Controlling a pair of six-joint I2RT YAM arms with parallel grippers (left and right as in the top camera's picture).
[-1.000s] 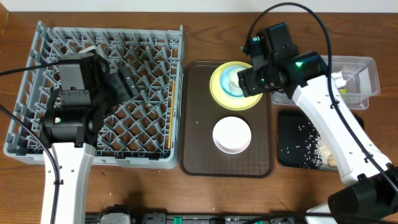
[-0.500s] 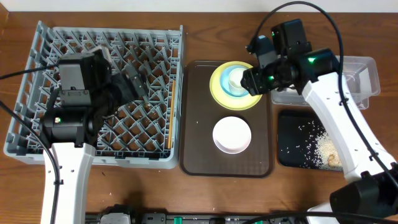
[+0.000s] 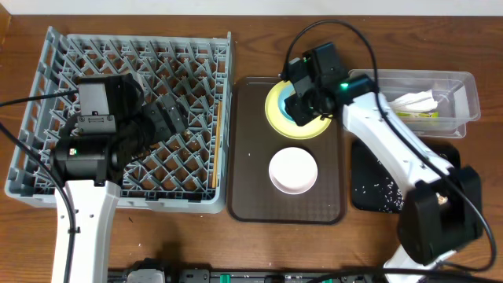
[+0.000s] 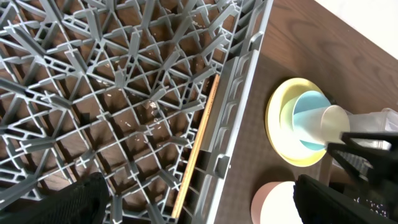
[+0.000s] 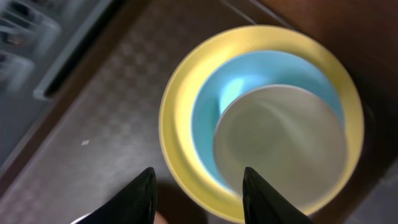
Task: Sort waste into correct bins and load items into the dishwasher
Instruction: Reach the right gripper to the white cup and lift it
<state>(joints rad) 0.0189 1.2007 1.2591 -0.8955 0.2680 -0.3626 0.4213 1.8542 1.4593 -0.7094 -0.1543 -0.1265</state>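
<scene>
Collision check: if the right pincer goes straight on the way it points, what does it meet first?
Most likely the white cup. It lies just ahead of the open fingers of the right pincer in the wrist view, in the blue bowl. Depth is unclear.

My right claw [image 5: 202, 196] is no longer at the near edge of the clear tub [image 3: 464, 86]. It now hangs further left, over the yellow plate [image 3: 275, 110] and the light blue bowl [image 5: 217, 93] on it, fingers closer together than before but apart. The tub now shows the white napkin [image 3: 413, 101] and the wrapper [image 3: 416, 114]. My arm now hides most of the rice on the black tray [image 3: 365, 196]. My left claw [image 3: 167, 116], over the rack [image 3: 47, 157], spreads wider.
</scene>
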